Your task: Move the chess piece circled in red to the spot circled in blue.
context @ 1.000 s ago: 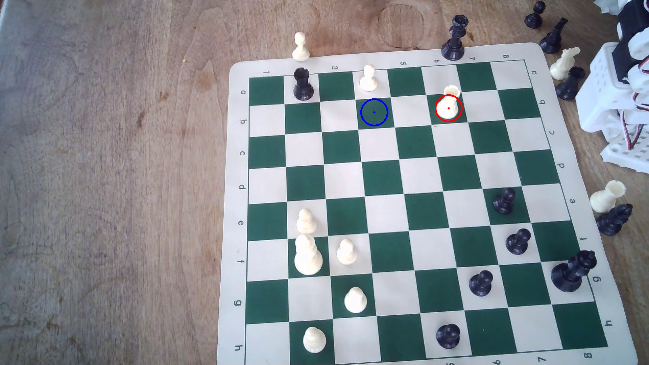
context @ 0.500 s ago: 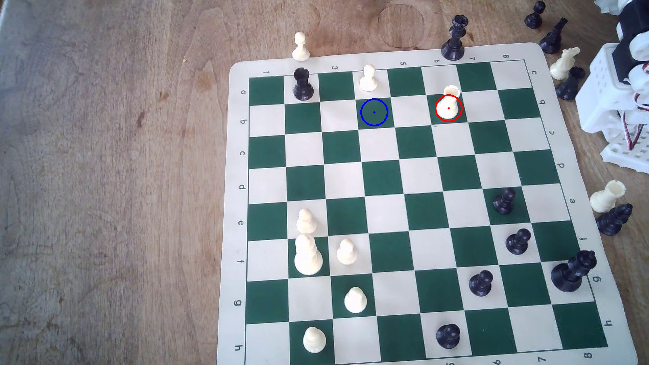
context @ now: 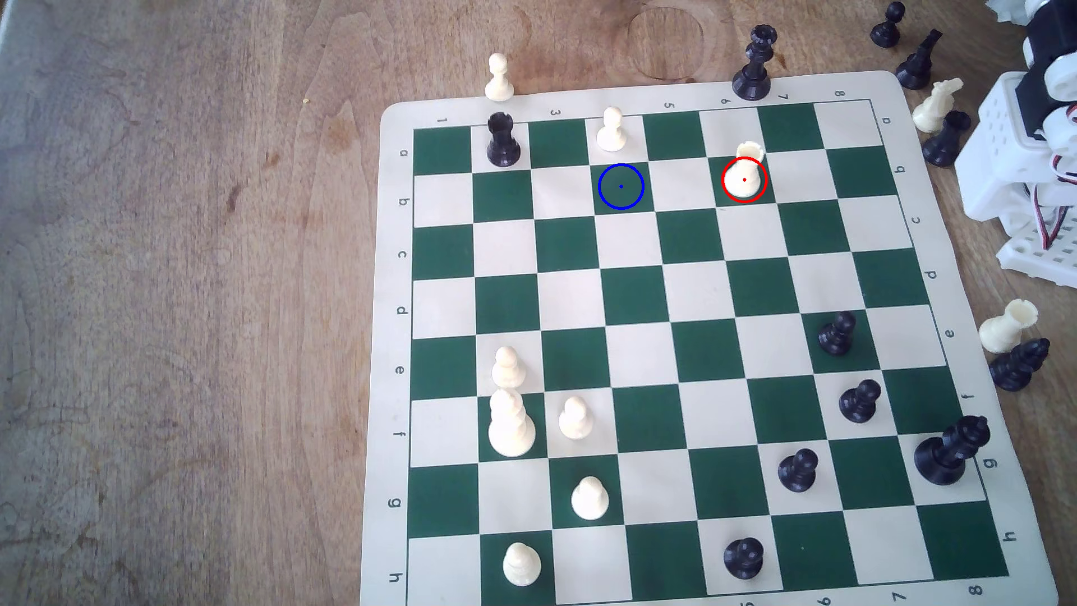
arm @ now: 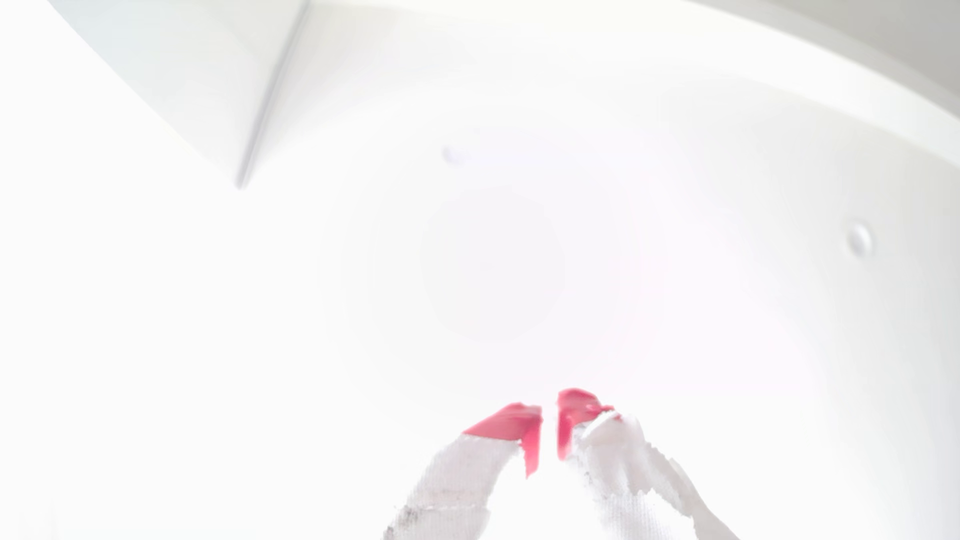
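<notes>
On the green-and-cream chessboard mat [context: 932,192], going from the exterior view's left, a black rook [context: 502,140] stands near the far-left corner, with a cream pawn [context: 499,77] on the wooden table [context: 175,291] just beyond the mat's far edge. A second cream pawn [context: 611,130] stands in the far row. Directly in front of it is the blue-ringed green square [context: 621,186], bare. Two squares to the right in the same row, the cream rook [context: 745,173] stands upright inside the red ring. A black queen [context: 754,63] stands at the far edge behind it. The arm's white base [context: 1026,175] sits off the mat's far-right corner, well apart from the rook. In the washed-out wrist view, the gripper [arm: 549,431] has its red-tipped, cloth-wrapped fingers [arm: 511,423] nearly together with a thin gap, nothing between them.
</notes>
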`<state>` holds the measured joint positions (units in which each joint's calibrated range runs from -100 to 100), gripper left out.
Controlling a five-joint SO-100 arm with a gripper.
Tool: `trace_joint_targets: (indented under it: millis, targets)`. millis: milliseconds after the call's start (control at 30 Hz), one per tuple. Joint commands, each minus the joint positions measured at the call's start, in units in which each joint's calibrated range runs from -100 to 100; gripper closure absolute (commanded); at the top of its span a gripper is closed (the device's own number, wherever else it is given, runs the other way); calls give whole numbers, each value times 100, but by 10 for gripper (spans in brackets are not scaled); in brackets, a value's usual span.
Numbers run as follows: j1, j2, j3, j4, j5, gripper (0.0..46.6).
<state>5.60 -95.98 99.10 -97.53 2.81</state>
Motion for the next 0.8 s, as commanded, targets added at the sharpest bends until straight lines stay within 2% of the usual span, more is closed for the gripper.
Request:
trace_joint_targets:
  millis: [0,67,100,167,233,300,367,400,500,533,633,767]
  targets:
    - [-119,22,81,1293,20,391]
    - [-267,22,81,2079,29,390]
    - [-283,22,81,3135,29,455]
    - [-306,22,81,4086,88,464]
    - [-220,22,81,5347,503,464]
    - [-220,22,81,5879,576,448]
    - [-314,22,81,6420,430,422]
    - [-314,22,81,6968,215,386]
    - [-291,22,-118,8156,-20,369]
    - [-252,22,-445,9229,-200,364]
    - [-259,14,-798,10408,-293,359]
    - [-56,650,-1659,12013,-430,362]
